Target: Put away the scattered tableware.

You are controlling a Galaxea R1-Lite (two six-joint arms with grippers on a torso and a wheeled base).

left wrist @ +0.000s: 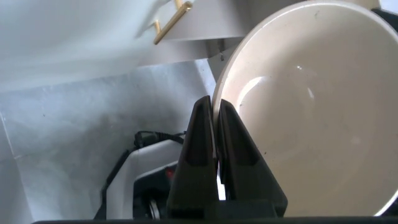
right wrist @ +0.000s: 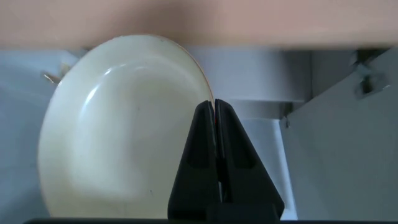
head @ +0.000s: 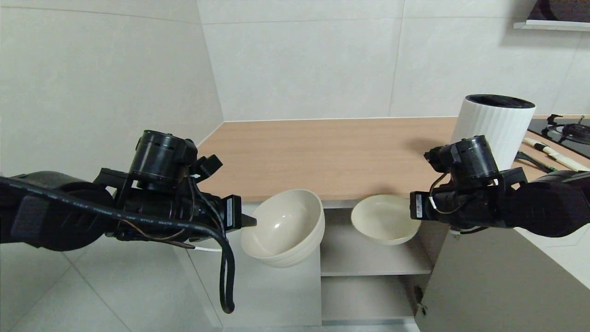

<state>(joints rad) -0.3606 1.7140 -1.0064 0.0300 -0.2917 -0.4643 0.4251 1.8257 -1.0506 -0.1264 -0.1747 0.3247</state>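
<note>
Bowl [head: 286,230] is pinched by its rim in the left gripper [left wrist: 216,118], shallow bowl [head: 385,224] likewise in the right gripper [right wrist: 214,118].

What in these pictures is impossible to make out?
- Head view: utensils partly hidden behind the right arm.
- Head view: stove cut off by the edge.
- Left wrist view: deep bowl cut off by the edge.
- Right wrist view: shallow bowl, rim partly behind the right gripper.
</note>
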